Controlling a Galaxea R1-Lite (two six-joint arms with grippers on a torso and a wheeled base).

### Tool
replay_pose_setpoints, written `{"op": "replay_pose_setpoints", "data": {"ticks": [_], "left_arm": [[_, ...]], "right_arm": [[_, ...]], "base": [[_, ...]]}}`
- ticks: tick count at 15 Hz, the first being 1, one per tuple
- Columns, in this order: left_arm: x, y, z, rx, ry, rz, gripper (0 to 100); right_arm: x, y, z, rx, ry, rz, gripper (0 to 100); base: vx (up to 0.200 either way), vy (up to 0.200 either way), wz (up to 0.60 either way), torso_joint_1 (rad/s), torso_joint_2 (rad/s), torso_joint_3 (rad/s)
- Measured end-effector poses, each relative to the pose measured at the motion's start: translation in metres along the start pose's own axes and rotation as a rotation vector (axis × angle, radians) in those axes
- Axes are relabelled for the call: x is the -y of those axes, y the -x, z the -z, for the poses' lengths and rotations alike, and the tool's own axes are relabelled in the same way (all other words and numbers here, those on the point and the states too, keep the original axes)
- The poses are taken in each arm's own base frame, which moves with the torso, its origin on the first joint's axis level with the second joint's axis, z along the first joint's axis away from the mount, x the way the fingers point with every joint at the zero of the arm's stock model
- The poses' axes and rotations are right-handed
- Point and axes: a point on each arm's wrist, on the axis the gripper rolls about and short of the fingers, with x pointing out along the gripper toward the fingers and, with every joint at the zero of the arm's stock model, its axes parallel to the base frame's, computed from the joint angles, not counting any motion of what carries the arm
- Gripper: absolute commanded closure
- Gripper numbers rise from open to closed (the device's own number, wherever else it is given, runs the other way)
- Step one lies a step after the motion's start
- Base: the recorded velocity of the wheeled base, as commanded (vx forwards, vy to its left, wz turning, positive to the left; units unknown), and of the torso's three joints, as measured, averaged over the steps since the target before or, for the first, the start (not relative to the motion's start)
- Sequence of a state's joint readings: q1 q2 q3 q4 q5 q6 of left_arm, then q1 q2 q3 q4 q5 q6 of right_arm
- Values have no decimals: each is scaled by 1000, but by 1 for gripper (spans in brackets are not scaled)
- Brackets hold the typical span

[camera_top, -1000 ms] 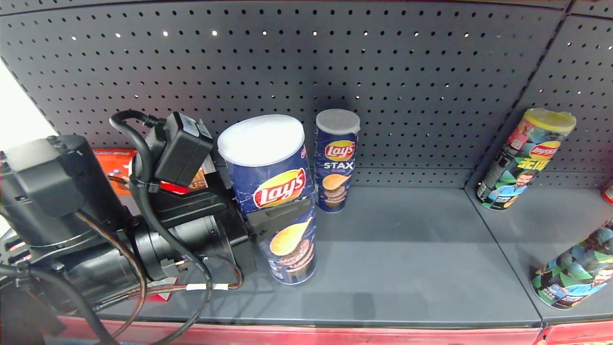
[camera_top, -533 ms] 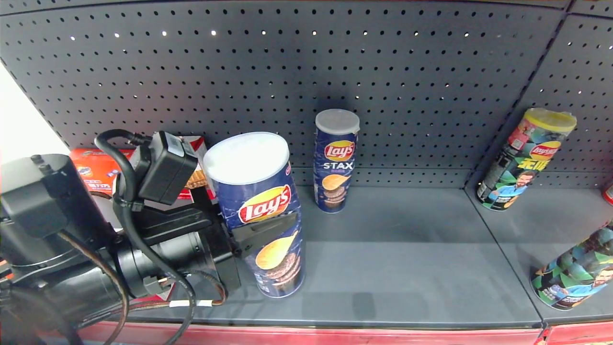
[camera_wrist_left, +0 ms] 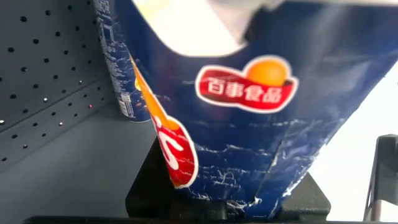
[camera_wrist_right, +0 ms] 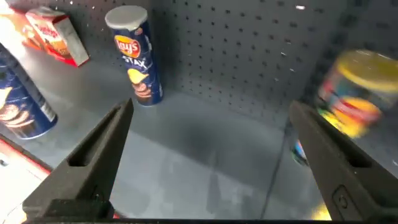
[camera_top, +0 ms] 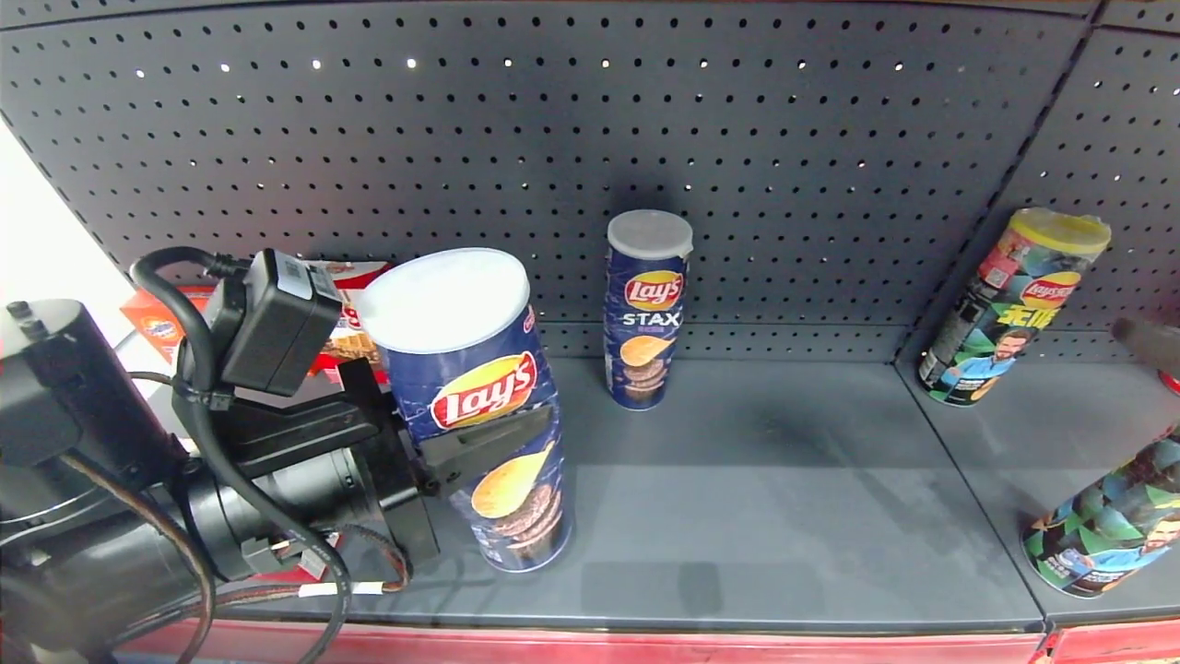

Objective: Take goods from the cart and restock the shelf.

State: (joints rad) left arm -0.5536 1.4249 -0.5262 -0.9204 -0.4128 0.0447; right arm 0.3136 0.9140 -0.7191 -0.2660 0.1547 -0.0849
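Item: blue chip can (camera_top: 475, 406), upright, at the shelf (camera_top: 784, 516) front-left corner. Left claw (camera_top: 493, 433) clamped mid-body. Right claw (camera_wrist_right: 208, 115) apart, empty. Advice: seat base flat, clear of front edge, before releasing.

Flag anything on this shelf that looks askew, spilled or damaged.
Nothing spilled, but the blue can in the left claw looks damaged, its wrapper creased. The yellow-lidded chip can at the far right appears to lean, top toward the pegboard, unlike the blue can standing at the back; camera angle may exaggerate it.
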Motion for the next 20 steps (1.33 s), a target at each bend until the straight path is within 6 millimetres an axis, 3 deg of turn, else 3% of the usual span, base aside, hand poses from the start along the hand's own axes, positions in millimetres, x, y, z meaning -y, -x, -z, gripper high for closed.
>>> {"op": "replay_pose_setpoints", "data": {"ticks": [4,12,16,20], "left_arm": [[-1,-1,-1,1,-1,-2,100],[-3,0,4,-18,9,-14,100],[-4,0,3,-15,33,-17,100],[-8,0,3,-12,32,-34,100]], "right_arm": [[-3,-45,-9,-23,10,-79,0],[-24,-133,-6,-65,24,-268,0],[-30,-175,10,-76,75,-463,0],[-16,-204,27,67,188,-637,0]], "base": [[0,0,0,0,0,0],[0,0,0,0,0,0],[0,0,0,0,0,0],[0,0,0,0,0,0]]}}
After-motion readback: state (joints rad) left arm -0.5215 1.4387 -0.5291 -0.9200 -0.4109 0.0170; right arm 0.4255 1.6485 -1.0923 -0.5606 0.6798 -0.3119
